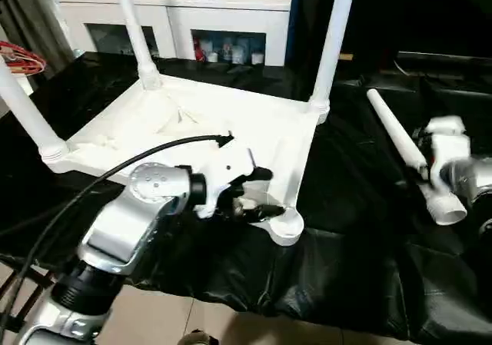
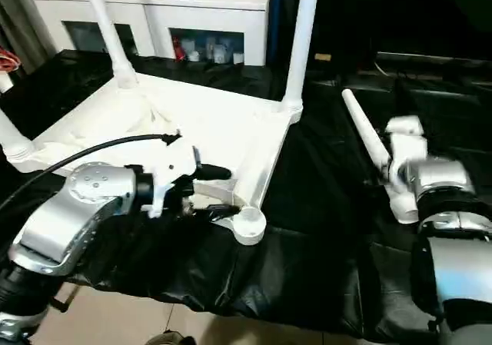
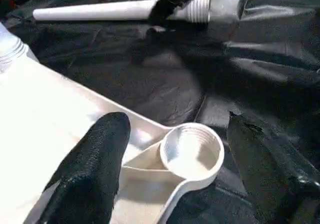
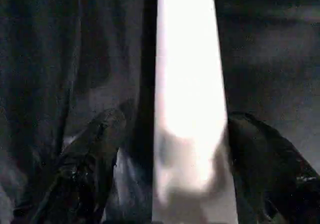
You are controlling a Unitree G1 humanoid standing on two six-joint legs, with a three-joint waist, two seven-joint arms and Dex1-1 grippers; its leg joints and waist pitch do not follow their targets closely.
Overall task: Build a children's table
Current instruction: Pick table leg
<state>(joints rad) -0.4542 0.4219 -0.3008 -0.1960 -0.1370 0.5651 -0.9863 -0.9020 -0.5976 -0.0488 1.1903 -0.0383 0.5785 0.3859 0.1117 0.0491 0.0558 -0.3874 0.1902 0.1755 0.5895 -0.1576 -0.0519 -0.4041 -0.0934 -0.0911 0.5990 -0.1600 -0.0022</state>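
So here's my view from the head cam: the table top (image 1: 231, 122) is lying upside down on a black sheet (image 1: 361, 237) that covers the work surface. Three legs are already standing up out of its corner sockets, one at the far left corner (image 1: 132, 24), one at the far right corner (image 1: 334, 41) and one at the near left corner (image 1: 24, 107). The near right corner socket (image 3: 192, 149) has nothing in it, and I can see the threads inside it on my left wrist cam.

My left gripper (image 3: 175, 169) sits right at that open socket with its two black fingers spread wide, one finger (image 3: 92, 169) over the top's ribbed underside and the other out over the sheet. It's got hold of nothing.

The fourth leg (image 2: 369, 149) lies flat on the sheet off the top's right edge, well apart from it, threaded end pointing toward me. My right gripper (image 4: 172, 169) is down over it, fingers parted on either side of the tube. Can't tell if the fingers are actually touching it, there's dark showing between them and the leg.

Behind it all there's a white cabinet (image 1: 177, 11) with glass doors.
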